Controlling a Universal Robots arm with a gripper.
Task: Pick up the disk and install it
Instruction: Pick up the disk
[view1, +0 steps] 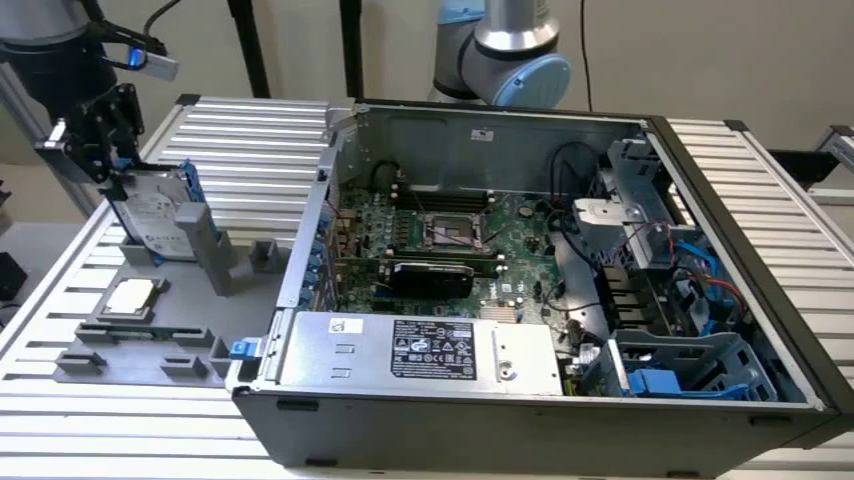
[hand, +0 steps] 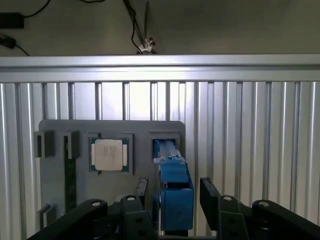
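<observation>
The disk (view1: 151, 213), a silver-grey drive with blue rails, stands upright in a slot of the grey fixture (view1: 174, 325) at the exterior view's left, outside the computer case. My gripper (view1: 112, 160) hangs at the disk's upper end. In the wrist view the disk (hand: 175, 192) is seen edge-on as a blue rail. My gripper (hand: 175, 189) is open, with one black finger on each side of the rail and a narrow gap between each finger and the disk.
The open computer case (view1: 534, 420) takes up the middle and right, with motherboard (view1: 454, 240), power supply (view1: 420, 350) and a blue drive cage (view1: 681, 375). A square processor chip (view1: 130, 297) (hand: 109, 155) lies on the fixture. The arm's base (view1: 514, 50) stands behind the case.
</observation>
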